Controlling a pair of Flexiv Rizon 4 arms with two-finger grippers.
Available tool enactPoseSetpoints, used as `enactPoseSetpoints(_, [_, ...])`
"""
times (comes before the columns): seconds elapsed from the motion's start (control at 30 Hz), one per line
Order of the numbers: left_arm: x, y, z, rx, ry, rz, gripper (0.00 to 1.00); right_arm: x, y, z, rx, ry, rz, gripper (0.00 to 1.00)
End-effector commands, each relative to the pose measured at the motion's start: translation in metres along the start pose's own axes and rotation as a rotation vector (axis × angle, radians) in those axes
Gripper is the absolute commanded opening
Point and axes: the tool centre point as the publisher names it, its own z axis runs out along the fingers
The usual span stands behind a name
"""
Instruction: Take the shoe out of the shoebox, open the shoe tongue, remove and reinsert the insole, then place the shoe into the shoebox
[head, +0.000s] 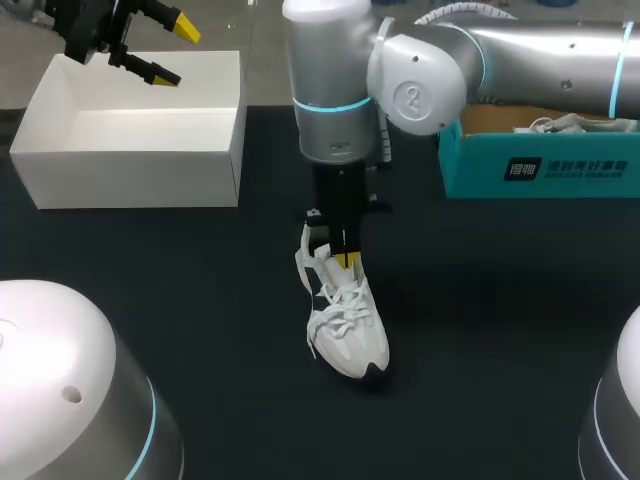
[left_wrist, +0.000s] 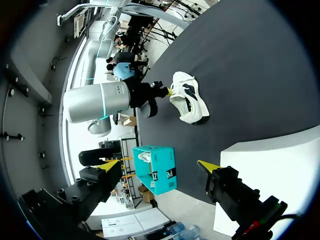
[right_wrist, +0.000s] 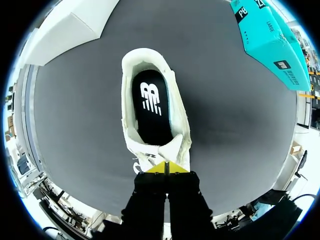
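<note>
A white sneaker (head: 345, 322) stands on the dark table near the middle, toe toward me. My right gripper (head: 347, 258) comes straight down over it and is shut on the tongue (right_wrist: 167, 147) at its top edge. The tongue is drawn back, so the black insole (right_wrist: 152, 107) shows inside the shoe (right_wrist: 131, 95). The teal shoebox (head: 540, 165) stands at the back right, behind my right arm. My left gripper (head: 175, 50) hovers open over the white box (head: 130, 160) at the back left, holding nothing. From the left wrist the shoe (left_wrist: 189, 97) lies far ahead.
The white box (left_wrist: 280, 165) is open-topped and lies under my left gripper (left_wrist: 157, 165). The teal shoebox (left_wrist: 155, 170) holds something white with laces (head: 560, 125). Bare dark table (head: 200, 300) surrounds the shoe.
</note>
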Motion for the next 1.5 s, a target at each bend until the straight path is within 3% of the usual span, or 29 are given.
enactPoseSetpoints(0.03, [0.0, 0.0, 0.0, 0.001, 0.003, 0.001, 1.0, -0.004, 0.012, 0.018, 0.011, 0.024, -0.005, 0.0])
enactPoseSetpoints(0.23, [0.0, 0.0, 0.0, 0.001, 0.003, 0.001, 1.0, -0.004, 0.018, 0.019, -0.001, 0.028, -0.014, 0.0])
enactPoseSetpoints(0.4, [0.0, 0.0, 0.0, 0.001, 0.003, 0.001, 1.0, -0.003, 0.01, -0.006, -0.124, 0.021, -0.096, 0.0])
enactPoseSetpoints(0.5, [0.0, 0.0, 0.0, 0.001, 0.003, 0.001, 1.0, -0.005, 0.012, -0.021, -0.26, 0.061, -0.311, 0.0])
enactPoseSetpoints(0.57, [0.0, 0.0, 0.0, 0.001, 0.003, 0.001, 1.0, -0.004, 0.016, -0.029, -0.356, 0.091, -0.575, 0.0])
enactPoseSetpoints(0.63, [0.0, 0.0, 0.0, 0.001, 0.003, 0.001, 1.0, 0.002, 0.021, -0.029, -0.27, 0.146, -0.809, 0.0])
enactPoseSetpoints(1.17, [0.0, 0.0, 0.0, 0.001, 0.003, 0.001, 1.0, 0.003, 0.025, -0.03, -0.268, 0.122, -0.785, 0.0])
enactPoseSetpoints(1.23, [0.0, 0.0, 0.0, 0.001, 0.003, 0.001, 1.0, -0.003, 0.031, -0.037, -0.33, 0.037, -1.001, 0.0])
enactPoseSetpoints(1.3, [0.0, 0.0, 0.0, 0.001, 0.003, 0.001, 1.0, -0.003, 0.036, -0.044, -0.304, -0.086, -1.183, 0.0])
enactPoseSetpoints(1.5, [0.0, 0.0, 0.0, 0.001, 0.003, 0.001, 1.0, -0.003, 0.056, -0.051, -0.215, -0.266, -1.34, 0.0])
